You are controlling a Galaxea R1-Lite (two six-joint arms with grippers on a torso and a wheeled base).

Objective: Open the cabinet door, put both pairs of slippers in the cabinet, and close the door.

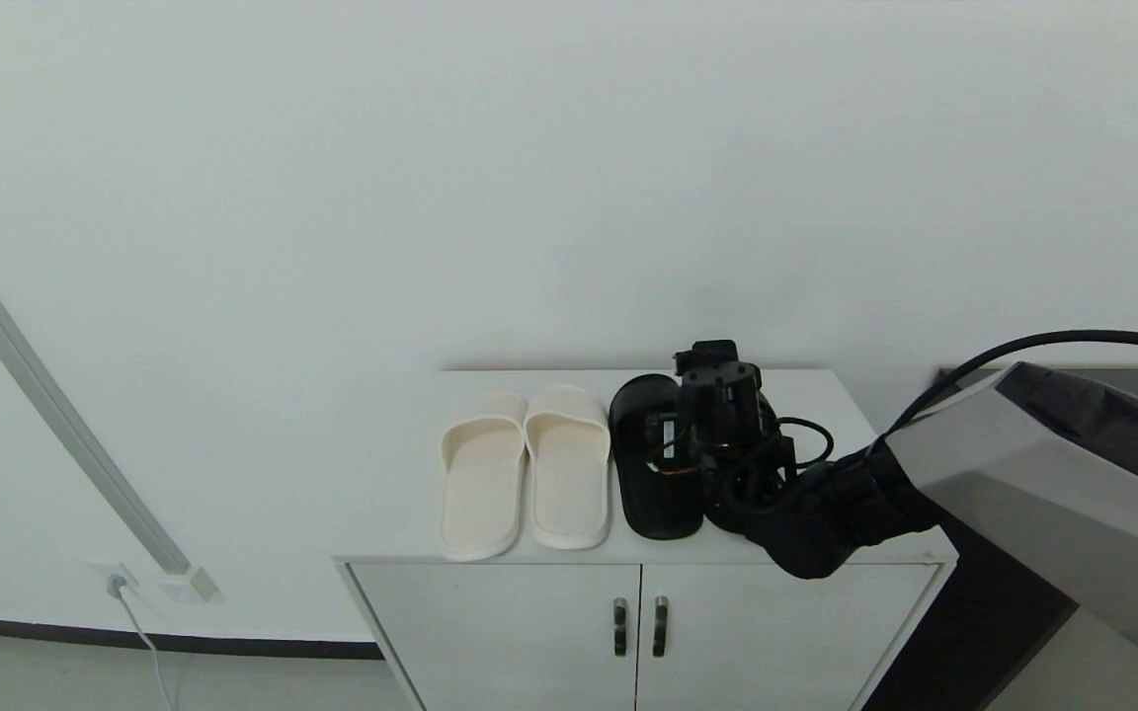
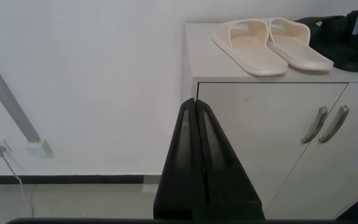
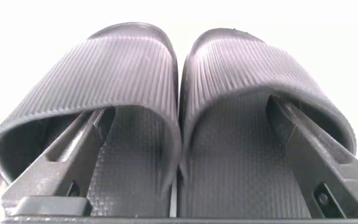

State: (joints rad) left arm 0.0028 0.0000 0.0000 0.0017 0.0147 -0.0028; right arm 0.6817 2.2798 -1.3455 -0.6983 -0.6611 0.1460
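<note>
Black slippers (image 1: pixel 655 474) sit on the cabinet (image 1: pixel 826 395) top with my right gripper (image 3: pixel 188 111) threaded into them.

The 2 black slippers lie side by side at the right of the top, touching the white slippers (image 1: pixel 525 474) on their left. My right gripper is spread open, with 1 finger under each strap. I judge that closing it would pinch both inner walls together and lift the pair as 1. Both doors are shut, the 2 handles (image 1: pixel 639 626) meeting at the centre, so opening comes first. My left gripper (image 2: pixel 195 124) is low, left of the cabinet, its fingers pressed together on nothing and free for a handle.
</note>
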